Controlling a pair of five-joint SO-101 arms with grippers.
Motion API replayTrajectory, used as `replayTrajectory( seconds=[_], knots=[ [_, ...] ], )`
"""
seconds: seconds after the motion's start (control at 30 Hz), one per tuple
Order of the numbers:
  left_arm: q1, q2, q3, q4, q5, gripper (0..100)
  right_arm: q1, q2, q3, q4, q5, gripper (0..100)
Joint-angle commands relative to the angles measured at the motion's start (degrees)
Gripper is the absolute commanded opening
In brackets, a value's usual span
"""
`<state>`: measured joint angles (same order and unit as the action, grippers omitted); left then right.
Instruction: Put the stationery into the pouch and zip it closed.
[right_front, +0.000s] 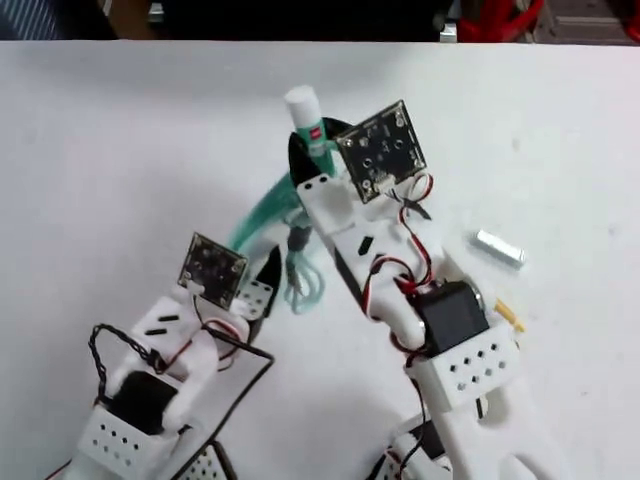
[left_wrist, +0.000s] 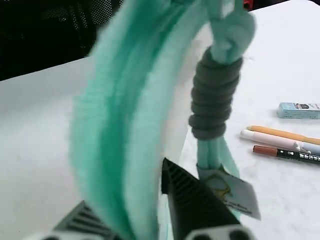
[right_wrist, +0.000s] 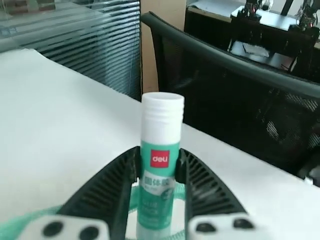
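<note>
Right gripper (right_wrist: 157, 162) pinches glue (right_wrist: 161, 145) low. Left gripper (left_wrist: 125, 187) clamps pouch (left_wrist: 125, 100) rim. Risk: glue tilts, catches the rim, misses the opening; the fabric may slip.

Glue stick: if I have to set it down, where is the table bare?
Bare table lies left of the pouch, and along the far edge beyond the glue stick. It is crowded in the middle, where both arms meet, and beside the right arm, by the small box and pens.

One glue stick (right_wrist: 161, 150), one pouch (left_wrist: 125, 130), three pens (left_wrist: 272, 138), one small box (left_wrist: 299, 110)
</note>
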<state>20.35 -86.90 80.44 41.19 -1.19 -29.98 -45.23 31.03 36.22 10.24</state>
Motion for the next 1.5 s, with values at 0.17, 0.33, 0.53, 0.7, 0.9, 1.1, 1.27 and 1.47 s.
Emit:
replayTrajectory(
  seconds=[0.17, 0.33, 0.53, 0.7, 0.9, 1.1, 1.27, 1.47],
  knots=[
    [-0.92, -0.75, -1.41, -0.79, -0.44, 3, 0.66, -0.75, 8.18, -15.16, -4.22, 1.7],
    [-0.92, -0.75, -1.58, -0.97, -0.44, 2, 1.80, -1.71, 13.98, -18.68, -4.22, 1.7],
    [-0.57, -0.75, -1.58, -0.70, -0.53, 2, 1.71, -1.63, 14.59, -26.15, -4.22, 1.7],
    [-0.66, -0.75, -1.41, -0.97, -0.53, 2, 0.40, -2.07, 14.59, -20.09, -4.13, 2.6],
    [-0.66, -0.75, -1.41, -1.05, -0.53, 3, 0.31, -5.41, 8.35, -5.41, -4.13, 32.2],
    [-1.01, -0.75, -1.41, -1.05, -0.53, 3, 8.48, -9.27, -5.80, 11.30, -4.04, 30.6],
    [-1.01, -0.75, -1.41, -0.97, -0.53, 3, 24.40, -0.92, -8.88, 21.05, 4.66, 27.6],
    [-1.10, -0.75, -1.41, -0.97, -0.53, 3, 38.46, 15.43, -8.70, 28.53, 26.02, 20.6]
  ],
)
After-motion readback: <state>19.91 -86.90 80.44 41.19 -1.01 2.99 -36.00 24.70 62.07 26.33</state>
